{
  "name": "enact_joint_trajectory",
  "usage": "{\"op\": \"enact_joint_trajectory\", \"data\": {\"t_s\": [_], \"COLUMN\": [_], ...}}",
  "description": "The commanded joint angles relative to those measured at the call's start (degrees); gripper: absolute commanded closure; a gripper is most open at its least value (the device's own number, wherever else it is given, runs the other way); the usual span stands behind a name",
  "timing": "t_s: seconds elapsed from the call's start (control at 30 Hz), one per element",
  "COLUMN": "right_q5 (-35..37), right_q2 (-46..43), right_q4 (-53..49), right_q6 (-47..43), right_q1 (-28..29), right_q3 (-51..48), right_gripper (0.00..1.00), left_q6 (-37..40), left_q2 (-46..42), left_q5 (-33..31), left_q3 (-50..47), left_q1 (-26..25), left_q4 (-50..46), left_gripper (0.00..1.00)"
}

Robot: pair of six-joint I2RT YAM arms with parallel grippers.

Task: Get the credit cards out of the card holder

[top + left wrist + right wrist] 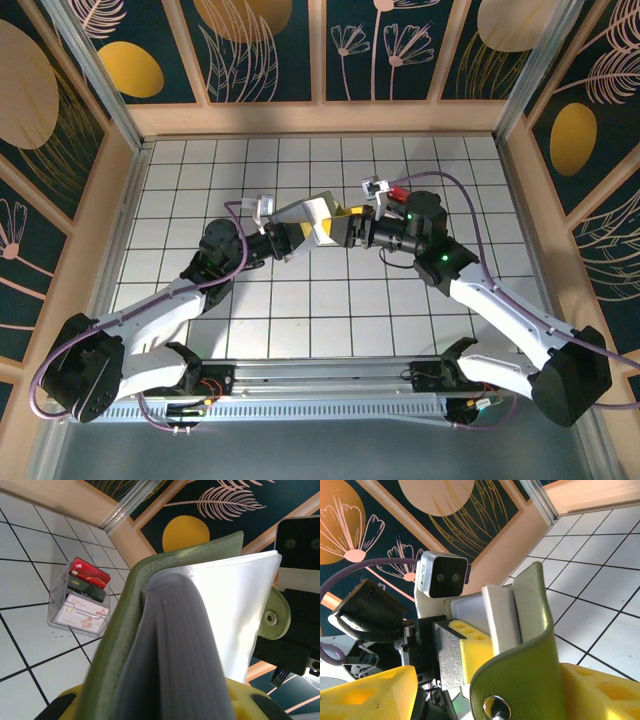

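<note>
**Arms meet over an open card case.** Two robot arms meet above the white tiled counter [300,330]. Between them a flat yellow-green folding card holder [322,215] is lifted off the surface, just to the near left of a small clear plastic box [383,188].

The left pincer [296,236], on the holder's far side from the box, is clamped on the case. Its yellow pads [475,647] press the bundle of pale inner pages. From the left wrist these pages appear as ribbed clear plastic sleeves [235,605] fanning out of the green cover.

The right pincer [352,233], just on the near side of the box, stands open with its yellow fingers [365,695] spread wide. The holder's green closing flap, with a round metal snap stud [496,708], hangs in the gap nearer one finger. Whether it touches that finger cannot be told.

The holder is open, its cover curled away from the sleeves. The box rests on the counter, and inside it a red card [89,572], a dark card [87,591] and a pale card [82,615] lie in tiers. Whether any cards sit in the holder's sleeves cannot be told.
</note>
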Motion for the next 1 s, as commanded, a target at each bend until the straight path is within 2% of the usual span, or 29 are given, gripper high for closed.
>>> {"op": "enact_joint_trajectory", "data": {"t_s": [0.0, 0.13, 0.23, 0.33, 0.4, 0.47, 0.57, 0.63, 0.97], "right_q5": [-1.21, -0.17, 1.57, 3.07, 4.17, 4.38, 4.35, 3.72, 2.48], "right_q2": [1.88, 3.42, 4.5, 5.52, 5.89, 6.1, 5.81, 5.62, 5.86], "right_q4": [2.26, 1.64, 0.02, -0.59, -0.23, 0.82, 3.45, 5.53, 7.92], "right_q6": [-0.36, -0.82, -1.09, -0.47, 0.88, 2.45, 5.51, 7.4, 10.05], "right_q1": [0.83, 0.92, 0.97, 0.91, 0.71, 0.31, -0.65, -1.34, -3.02], "right_q3": [-0.62, -0.19, 0.53, 0.83, 0.52, -0.15, -1.74, -2.71, -3.93], "right_gripper": [0.27, 0.28, 0.34, 0.53, 0.75, 0.9, 0.97, 1.0, 1.0], "left_q6": [-0.24, -0.34, -0.81, -1.72, -2.23, -2.45, -2.46, -2.59, -2.22], "left_q2": [0.17, 0.17, 0.22, 0.34, 0.24, 0.09, -0.33, -0.74, -3.08], "left_q5": [1.57, 2.37, 2.58, 3.03, 3.28, 3.48, 3.79, 3.91, 2.24], "left_q3": [2.44, 2.46, 2.46, 2.51, 2.62, 2.71, 2.46, 2.13, 0.7], "left_q1": [-0.25, -0.24, -0.26, -0.18, -0.22, -0.22, -0.25, -0.24, -0.16], "left_q4": [1.89, 1.94, 2.27, 3.26, 3.55, 3.25, 2.19, 1.81, 0.57], "left_gripper": [0.78, 0.78, 0.78, 0.74, 0.69, 0.63, 0.56, 0.56, 0.6]}}
